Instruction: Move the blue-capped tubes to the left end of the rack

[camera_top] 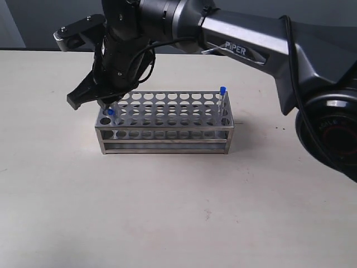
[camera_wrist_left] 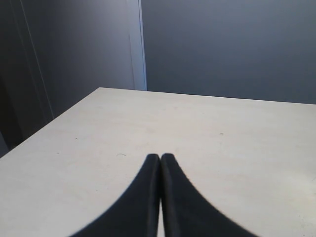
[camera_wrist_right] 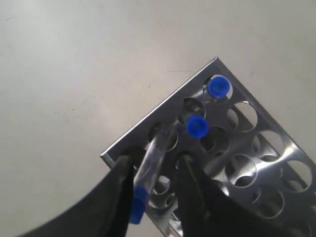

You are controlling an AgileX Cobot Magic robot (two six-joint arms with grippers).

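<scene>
Three of the blue-capped tubes (camera_wrist_right: 197, 126) were gathered at the left end of the rack (camera_top: 167, 129). Two of them stood seated in neighbouring holes at the corner of the top plate, only their caps and a little glass showing in the right wrist view. The third tube (camera_wrist_right: 154, 148) leaned at a slant, its lower end in a hole just beside those two and its cap raised between the fingers of the right gripper (camera_wrist_right: 154, 159). Those jaws stood parted wider than the tube: it lay against one finger with a clear gap to the other, so nothing was being pinched. The fourth tube (camera_top: 222, 96) stood upright at the rack's right end, in a row nearer the front as the exterior view showed it, well apart from the rest. The right arm (camera_top: 245, 39) reached across the middle of that view and hung over the rack's left end. The rack sat on a pale table (camera_top: 167, 212). The left gripper (camera_wrist_left: 160, 159) was off over bare tabletop, its jaws pressed together on nothing
</scene>
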